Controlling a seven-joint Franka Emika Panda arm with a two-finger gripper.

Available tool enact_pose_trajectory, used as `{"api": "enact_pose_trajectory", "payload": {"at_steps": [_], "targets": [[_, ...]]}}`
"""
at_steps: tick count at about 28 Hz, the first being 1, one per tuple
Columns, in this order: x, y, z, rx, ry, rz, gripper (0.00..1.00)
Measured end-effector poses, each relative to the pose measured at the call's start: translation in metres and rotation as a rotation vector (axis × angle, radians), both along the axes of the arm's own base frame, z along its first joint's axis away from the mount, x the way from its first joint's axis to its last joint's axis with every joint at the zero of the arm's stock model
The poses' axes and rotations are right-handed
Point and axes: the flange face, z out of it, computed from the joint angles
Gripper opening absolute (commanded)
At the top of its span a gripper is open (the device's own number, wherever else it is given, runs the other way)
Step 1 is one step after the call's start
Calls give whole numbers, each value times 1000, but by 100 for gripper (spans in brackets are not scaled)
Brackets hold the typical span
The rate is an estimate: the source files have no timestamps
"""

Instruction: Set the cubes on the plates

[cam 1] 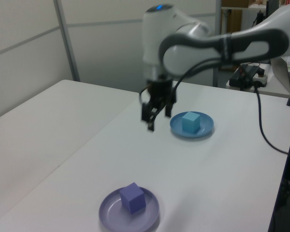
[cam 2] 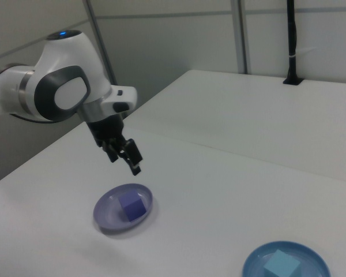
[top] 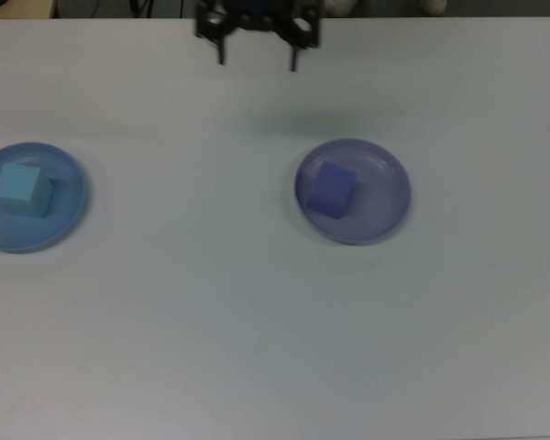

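In the top view we saw the purple cube (top: 332,190) resting inside the lavender plate (top: 385,197), set toward the top view's left of the plate's middle. The cyan cube (top: 21,189) sat in the light blue plate (top: 62,206) at the top view's far left edge, and the 2 plates lay well apart on the white surface (top: 257,321). The pincer (top: 257,57) hung at the upper edge of the picture, its 2 fingers spread wide with nothing between them, clear of both plates.

In the left view we found the lavender plate (cam 1: 150,217) near the bottom with the purple cube (cam 1: 132,197) upright on it. The light blue plate (cam 1: 205,128) lay farther back, carrying the cyan cube (cam 1: 190,122). The pincer (cam 1: 156,116) hovered above the surface (cam 1: 63,125), to the left view's left of the light blue plate, spread and empty, under the white arm (cam 1: 208,38). A black cable (cam 1: 261,125) looped down from the arm.

In the right view we noted the pincer (cam 2: 131,161) hanging open above the lavender plate (cam 2: 106,213), apart from it, with the purple cube (cam 2: 131,208) on that plate. The light blue plate (cam 2: 311,257) and the cyan cube (cam 2: 279,265) showed at the bottom edge.
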Motion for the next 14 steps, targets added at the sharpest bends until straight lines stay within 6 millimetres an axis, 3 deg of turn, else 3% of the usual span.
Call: {"api": "enact_pose_trajectory", "payload": {"at_steps": [4, 14], "targets": [[0, -41, 5, 0, -7, -1, 100], [13, -62, 10, -8, -21, 2, 100]]}}
